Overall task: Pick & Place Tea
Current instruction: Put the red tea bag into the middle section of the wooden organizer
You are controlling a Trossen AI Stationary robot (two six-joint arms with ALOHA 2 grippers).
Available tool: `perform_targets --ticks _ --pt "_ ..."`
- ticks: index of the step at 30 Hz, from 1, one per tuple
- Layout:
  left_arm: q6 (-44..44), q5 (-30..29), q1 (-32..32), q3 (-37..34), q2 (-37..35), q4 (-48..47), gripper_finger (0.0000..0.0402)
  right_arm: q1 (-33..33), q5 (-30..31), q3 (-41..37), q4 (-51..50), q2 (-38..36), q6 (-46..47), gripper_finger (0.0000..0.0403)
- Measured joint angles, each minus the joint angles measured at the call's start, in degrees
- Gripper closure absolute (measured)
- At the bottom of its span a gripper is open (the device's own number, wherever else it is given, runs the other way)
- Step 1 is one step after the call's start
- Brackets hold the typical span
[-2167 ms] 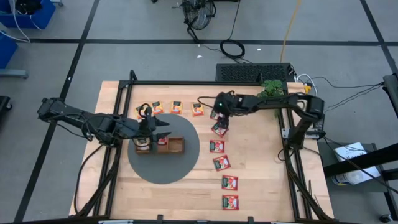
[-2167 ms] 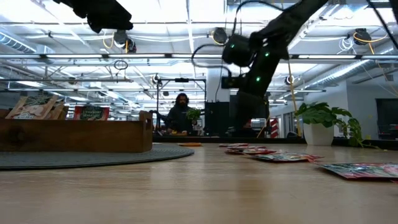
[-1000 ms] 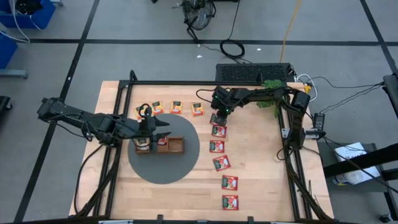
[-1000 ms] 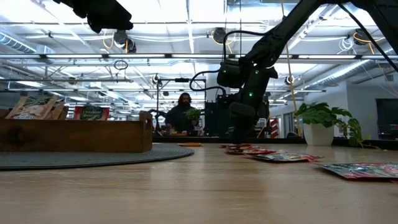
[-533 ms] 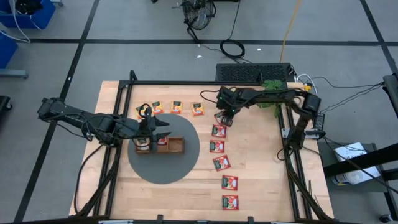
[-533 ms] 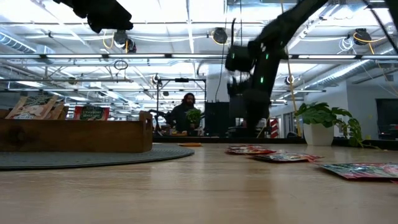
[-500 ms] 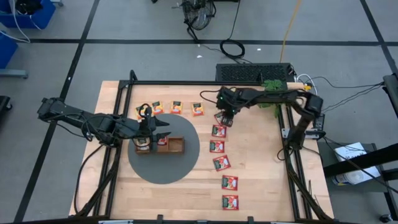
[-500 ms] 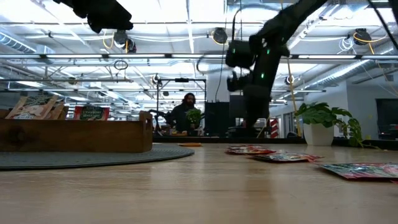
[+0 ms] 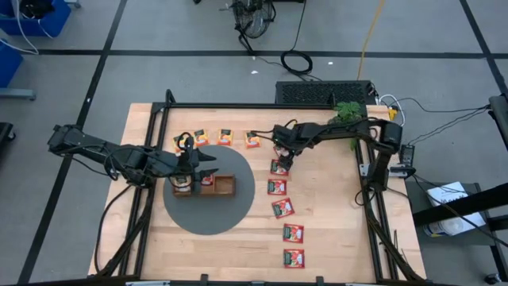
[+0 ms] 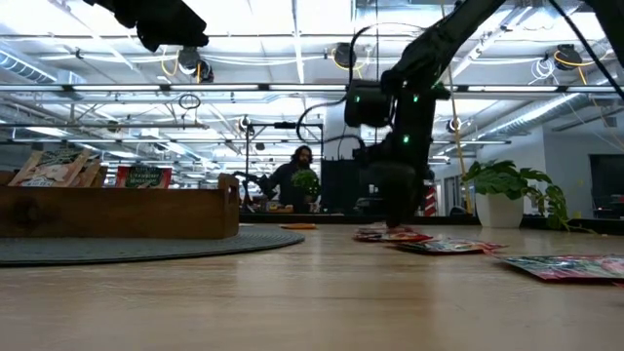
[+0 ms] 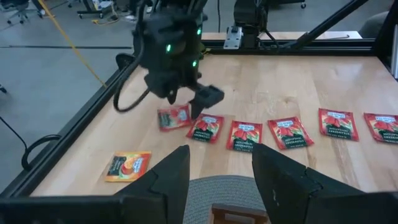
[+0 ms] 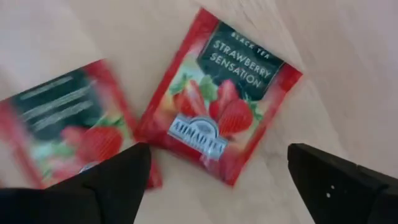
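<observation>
With my right gripper [image 12: 211,180] spread wide above the wood, nothing sits between its two dark fingers [image 12: 112,180]. Just past them lies a strawberry packet [image 12: 221,115]: a flat red square with a dark green panel at one end reading "Black Tea, Strawberry Sensation", strawberries and leaves printed in the middle, and a white brand badge below. It lies flat on the table [image 9: 333,206], tilted, and touches neither finger. Beside it, almost corner to corner, rests a second red packet [image 12: 68,124], its green panel filled with small print.

From above, my right gripper [image 9: 284,152] hangs over the far end of a row of red packets [image 9: 277,187] that runs down the table toward the near edge. Left of that end, a short line of orange-yellow packets [image 9: 225,137] lies along the far side, just beyond the grey round mat [image 9: 208,216].

My left gripper [image 11: 214,177] hovers over the wooden tray [image 9: 224,186] on that mat, its fingers parted, nothing visible between them. In the level view more packets [image 10: 58,168] stand upright inside the tray, a pale one and a red one among them. A potted plant [image 10: 502,190] stands at the table's far right, and a person [image 10: 295,180] sits in the room beyond.
</observation>
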Motion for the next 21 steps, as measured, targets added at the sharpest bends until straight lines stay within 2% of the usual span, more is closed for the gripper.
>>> perform_targets --ticks 7,13,21 --pt "0.0 0.0 0.0 0.0 0.0 0.0 0.0224 -1.6 -0.7 0.2 4.8 1.8 4.2 0.0059" --pt "0.0 0.0 0.0 0.0 0.0 0.0 0.0224 -3.5 -4.9 -0.1 4.8 2.2 7.0 0.0061" --pt "0.0 0.0 0.0 0.0 0.0 0.0 0.0224 -4.0 -4.2 -2.5 3.7 5.4 7.0 0.0087"
